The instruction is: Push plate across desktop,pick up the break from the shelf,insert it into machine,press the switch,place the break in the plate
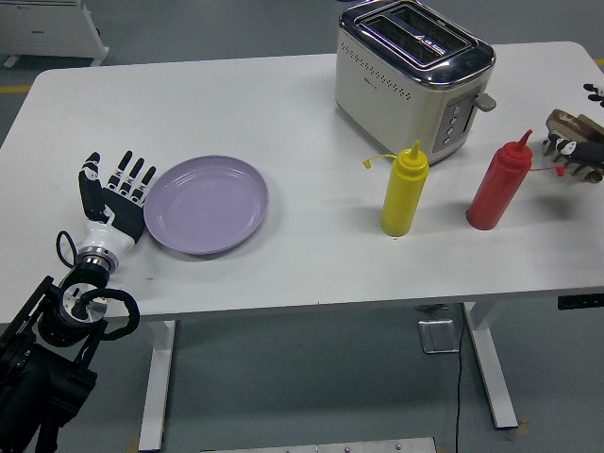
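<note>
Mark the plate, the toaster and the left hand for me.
plate [206, 203]: head view, on the bare middle of the dish.
toaster [396, 90]: head view, on its cream side wall.
left hand [115, 198]: head view, on the palm, fingers spread at the plate's left rim.

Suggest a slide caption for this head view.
Left robot hand, fingers spread, presses against round lilac plate on white table with silver toaster.

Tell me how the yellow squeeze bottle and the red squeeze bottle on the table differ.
The yellow bottle stands left of the red bottle, in front of the toaster, while the red one stands off the toaster's right end. The yellow bottle's cap hangs off to the left on a strap; the red bottle's trails right. Both stand upright with pointed nozzles, untouched by either hand.
</note>
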`<action>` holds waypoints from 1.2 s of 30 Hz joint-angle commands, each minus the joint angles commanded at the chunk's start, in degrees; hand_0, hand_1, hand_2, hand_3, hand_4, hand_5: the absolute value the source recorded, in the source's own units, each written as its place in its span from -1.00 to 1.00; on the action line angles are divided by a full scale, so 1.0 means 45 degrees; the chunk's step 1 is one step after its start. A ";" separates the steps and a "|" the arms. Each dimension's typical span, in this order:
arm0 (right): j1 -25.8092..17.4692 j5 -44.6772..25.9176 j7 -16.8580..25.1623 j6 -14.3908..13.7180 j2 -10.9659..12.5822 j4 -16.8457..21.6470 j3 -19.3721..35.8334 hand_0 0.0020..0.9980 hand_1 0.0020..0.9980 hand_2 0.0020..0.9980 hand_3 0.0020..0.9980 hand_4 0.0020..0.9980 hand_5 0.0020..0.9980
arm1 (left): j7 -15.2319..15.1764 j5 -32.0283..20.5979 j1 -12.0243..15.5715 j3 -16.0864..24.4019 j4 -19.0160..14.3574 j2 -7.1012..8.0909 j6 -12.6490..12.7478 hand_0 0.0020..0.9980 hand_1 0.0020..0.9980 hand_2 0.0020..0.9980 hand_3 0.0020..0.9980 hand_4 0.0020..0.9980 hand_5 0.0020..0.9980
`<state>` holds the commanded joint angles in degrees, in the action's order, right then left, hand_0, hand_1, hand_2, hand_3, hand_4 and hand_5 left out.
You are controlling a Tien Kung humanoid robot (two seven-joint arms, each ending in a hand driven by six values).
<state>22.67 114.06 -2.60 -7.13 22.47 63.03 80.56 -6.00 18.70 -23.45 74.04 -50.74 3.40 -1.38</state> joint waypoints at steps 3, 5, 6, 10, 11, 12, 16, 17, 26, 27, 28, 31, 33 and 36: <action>0.0244 0.0239 -0.0069 -0.0009 0.0003 -0.0256 -0.0180 0.51 0.49 0.40 0.46 0.55 -0.42 | -0.0011 -0.0060 -0.0118 -0.0188 0.0086 -0.0065 -0.0017 0.77 0.87 0.89 0.81 0.31 1.00; 0.0365 0.0371 -0.0097 -0.0031 0.0006 -0.0385 -0.0263 0.51 0.49 0.40 0.46 0.55 -0.42 | -0.0018 -0.0095 -0.0179 -0.0286 0.0135 -0.0097 -0.0023 0.77 0.87 0.89 0.81 0.31 1.00; 0.0427 0.0435 -0.0109 -0.0045 0.0008 -0.0453 -0.0302 0.51 0.49 0.40 0.46 0.55 -0.42 | -0.0026 -0.0120 -0.0210 -0.0353 0.0154 -0.0112 -0.0024 0.77 0.87 0.89 0.81 0.31 1.00; 0.0694 0.0722 -0.0165 -0.0131 0.0024 -0.0757 -0.0478 0.34 0.34 0.26 0.31 0.44 -0.53 | -0.0067 -0.0232 -0.0344 -0.0669 0.0187 -0.0187 -0.0037 0.77 0.87 0.90 0.81 0.31 1.00; 0.0776 0.0836 -0.0199 -0.0165 0.0022 -0.0854 -0.0525 0.34 0.34 0.26 0.31 0.44 -0.53 | -0.0079 -0.0265 -0.0388 -0.0777 0.0189 -0.0218 -0.0044 0.77 0.87 0.90 0.81 0.31 1.00; 0.0842 0.0919 -0.0226 -0.0193 0.0019 -0.0933 -0.0562 0.34 0.34 0.26 0.31 0.44 -0.53 | -0.0089 -0.0292 -0.0425 -0.0863 0.0192 -0.0244 -0.0049 0.77 0.87 0.90 0.81 0.31 1.00; 0.1070 0.1209 -0.0302 -0.0253 0.0007 -0.1214 -0.0690 0.21 0.25 0.16 0.21 0.30 -0.65 | -0.0121 -0.0390 -0.0567 -0.1219 0.0203 -0.0345 -0.0066 0.77 0.87 0.90 0.81 0.32 1.00; 0.1105 0.1272 -0.0317 -0.0250 0.0006 -0.1263 -0.0706 0.21 0.25 0.16 0.21 0.30 -0.65 | -0.0125 -0.0410 -0.0594 -0.1295 0.0202 -0.0361 -0.0068 0.77 0.87 0.90 0.81 0.32 1.00; 0.1342 0.1650 -0.0444 -0.0148 -0.0001 -0.1705 -0.0876 0.05 0.18 0.12 0.15 0.32 -0.64 | -0.0138 -0.0592 -0.0827 -0.2092 0.0168 -0.0466 -0.0066 0.77 0.87 0.90 0.81 0.33 1.00; 0.1364 0.1679 -0.0450 -0.0144 -0.0001 -0.1742 -0.0889 0.05 0.18 0.12 0.15 0.32 -0.64 | -0.0137 -0.0605 -0.0851 -0.2161 0.0165 -0.0478 -0.0065 0.77 0.87 0.90 0.81 0.33 1.00; 0.1378 0.1697 -0.0452 -0.0142 0.0000 -0.1765 -0.0897 0.05 0.18 0.12 0.15 0.32 -0.64 | -0.0137 -0.0613 -0.0867 -0.2206 0.0164 -0.0486 -0.0063 0.77 0.87 0.90 0.81 0.33 1.00; 0.1418 0.1728 -0.0452 -0.0096 0.0022 -0.1822 -0.0917 0.05 0.18 0.12 0.15 0.32 -0.64 | -0.0145 -0.0661 -0.0939 -0.2398 0.0162 -0.0512 -0.0055 0.77 0.87 0.90 0.81 0.33 1.00; 0.1433 0.1709 -0.0404 -0.0078 0.0038 -0.1840 -0.0933 -0.11 -0.01 0.01 0.03 0.16 -0.75 | -0.0151 -0.0689 -0.0977 -0.2512 0.0153 -0.0533 -0.0051 0.77 0.87 0.90 0.81 0.33 1.00; 0.1456 0.1691 -0.0293 -0.0143 0.0048 -0.1836 -0.0973 -0.11 -0.01 0.01 0.03 0.16 -0.75 | -0.0185 -0.0730 -0.1032 -0.2642 0.0119 -0.0574 -0.0036 0.77 0.87 0.90 0.81 0.33 1.00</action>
<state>29.23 121.67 -3.92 -7.77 22.69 54.77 76.18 -6.83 15.41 -28.09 62.15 -50.20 0.82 -1.54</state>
